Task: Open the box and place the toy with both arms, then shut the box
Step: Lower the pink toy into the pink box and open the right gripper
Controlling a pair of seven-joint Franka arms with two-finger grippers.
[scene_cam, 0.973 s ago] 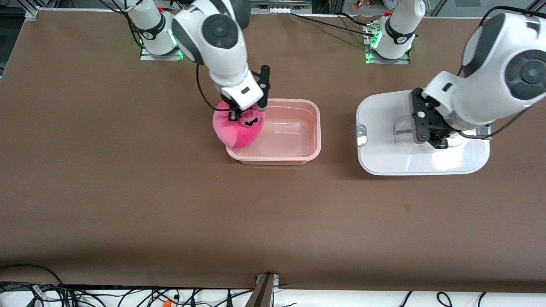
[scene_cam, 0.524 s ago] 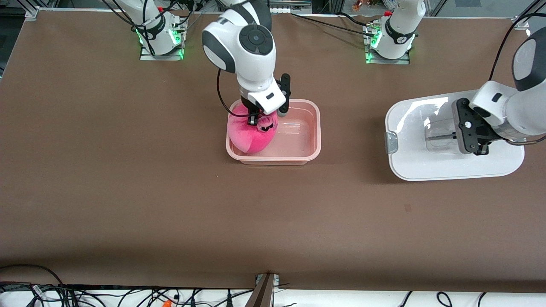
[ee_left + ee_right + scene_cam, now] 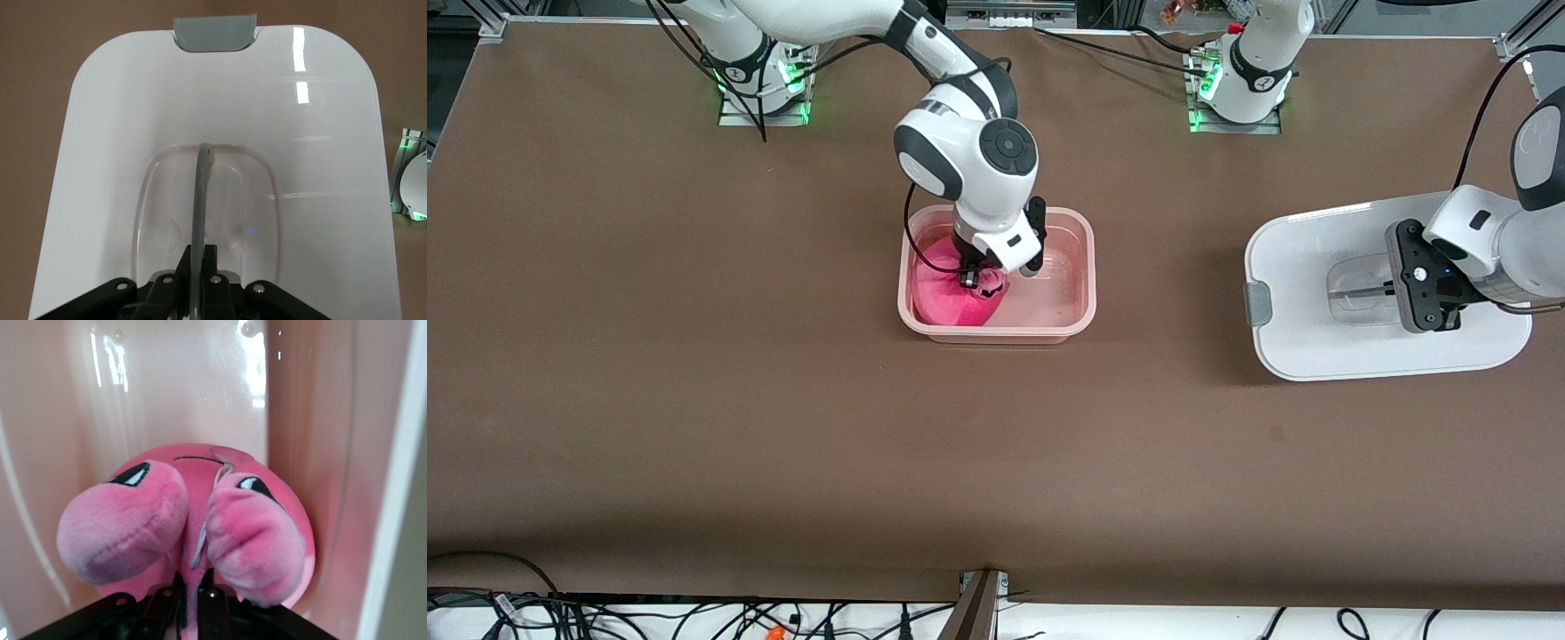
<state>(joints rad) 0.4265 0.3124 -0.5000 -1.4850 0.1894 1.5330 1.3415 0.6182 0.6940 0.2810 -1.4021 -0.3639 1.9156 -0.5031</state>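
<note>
**Pink toy down in the tub, lid held off to one side**

The right gripper [image 3: 980, 277] is down inside the translucent pink plastic tub [image 3: 1083, 267], which sits mid-bench, a little toward the edge where the bases stand. It's clenched on the round hot-pink plush toy [image 3: 951, 298], pinching plush and a thin white loop between its black fingers [image 3: 175, 595] in the right wrist view. The toy fills the tub's end toward the right arm's end of the bench, squeezed against the wall [image 3: 387, 487]; two dark eye marks and a thin mouth line show, the rest of the face bunched up.

Over toward the left arm's end, the left gripper [image 3: 1424, 298] grips the grey handle bar [image 3: 200, 200] in the recessed centre of the flat white lid [image 3: 1307, 267]. One grey side clip [image 3: 1258, 304] shows; the other is hidden by the arm. The lid is held above the brown bench [image 3: 694, 400].

No readable writing or labels anywhere.
</note>
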